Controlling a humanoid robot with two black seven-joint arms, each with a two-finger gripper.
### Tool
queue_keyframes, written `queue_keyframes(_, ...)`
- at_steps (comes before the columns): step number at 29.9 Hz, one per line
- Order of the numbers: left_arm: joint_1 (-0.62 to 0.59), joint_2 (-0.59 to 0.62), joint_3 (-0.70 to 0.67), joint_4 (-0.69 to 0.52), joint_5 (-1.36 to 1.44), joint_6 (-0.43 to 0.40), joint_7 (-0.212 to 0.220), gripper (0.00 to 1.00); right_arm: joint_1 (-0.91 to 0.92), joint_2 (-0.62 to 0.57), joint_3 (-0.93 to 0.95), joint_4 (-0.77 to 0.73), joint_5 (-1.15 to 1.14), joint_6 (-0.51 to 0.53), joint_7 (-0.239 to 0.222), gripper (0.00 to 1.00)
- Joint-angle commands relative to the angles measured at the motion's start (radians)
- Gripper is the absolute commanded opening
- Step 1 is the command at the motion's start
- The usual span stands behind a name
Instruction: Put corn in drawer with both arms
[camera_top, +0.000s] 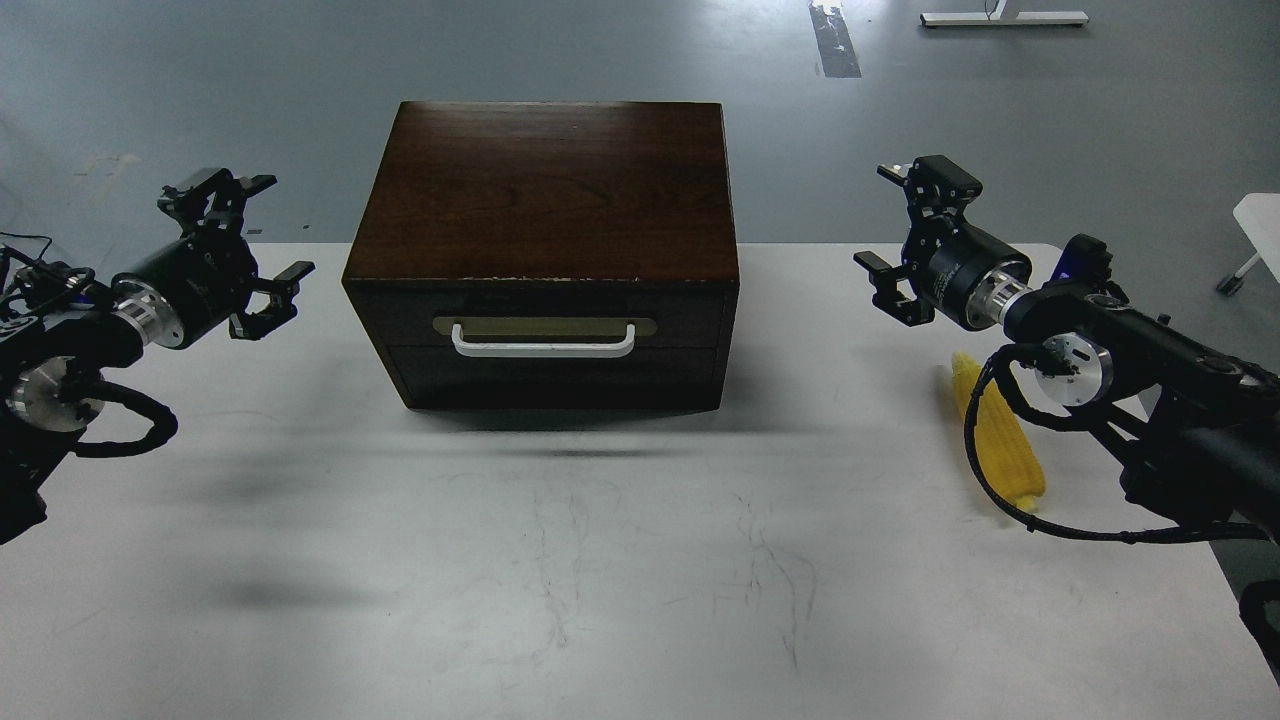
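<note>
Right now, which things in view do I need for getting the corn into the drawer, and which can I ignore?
Needed:
corn, lying on the table under the right arm
drawer, closed, white handle
left gripper, open and empty
right gripper, open and empty

Ignore:
plain panel below the drawer
white table
white frame on the floor behind

A dark, polished wooden cabinet (545, 190) is showing visible grain under a soft sheen, its drawer (545, 318) carrying a brass-toned plate and a smooth white handle (543, 347). The matt white worktop (600, 560) is showing fine scratches. Bumpy yellow kernels are covering the corn (1000, 450).
</note>
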Motion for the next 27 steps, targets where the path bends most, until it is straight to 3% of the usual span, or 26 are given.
queue_keyframes(1,0.001,0.011,0.003,-0.001,0.003,0.005,-0.001,0.99,0.0,0.0,0.0,0.0,0.0,0.0,0.0,1.0)
queue_keyframes(6,0.001,0.017,0.005,-0.001,0.006,0.009,-0.001,0.99,0.0,0.0,0.0,0.0,0.0,0.0,0.0,1.0)
queue_keyframes(13,-0.003,0.012,0.01,-0.003,0.02,0.109,-0.013,0.99,0.0,0.001,0.0,-0.003,0.0,-0.002,0.0,1.0)
queue_keyframes(14,-0.008,0.016,0.011,-0.003,0.08,0.176,-0.058,0.99,-0.002,0.0,0.0,-0.003,0.0,-0.002,0.0,1.0)
queue_keyframes(16,-0.019,0.019,0.01,-0.003,0.206,0.233,-0.144,0.99,-0.002,0.0,0.0,-0.003,0.0,-0.002,0.0,1.0)
queue_keyframes(17,-0.025,0.022,0.007,-0.006,0.29,0.27,-0.215,0.99,-0.003,-0.002,0.002,-0.003,0.0,-0.002,0.0,1.0)
queue_keyframes(20,-0.057,0.055,0.008,-0.029,0.413,0.348,-0.304,0.99,-0.005,-0.002,0.002,-0.002,0.0,-0.002,0.0,1.0)
queue_keyframes(23,-0.103,0.106,0.01,-0.052,0.461,0.411,-0.304,0.99,-0.003,-0.002,0.0,-0.003,0.0,-0.002,0.0,1.0)
queue_keyframes(25,-0.12,0.132,0.01,-0.062,0.465,0.405,-0.304,0.99,-0.003,-0.002,0.0,-0.003,0.0,-0.002,0.0,1.0)
queue_keyframes(27,-0.129,0.213,0.008,-0.175,0.486,0.332,-0.304,0.99,-0.002,-0.002,0.0,-0.003,0.0,-0.002,0.0,1.0)
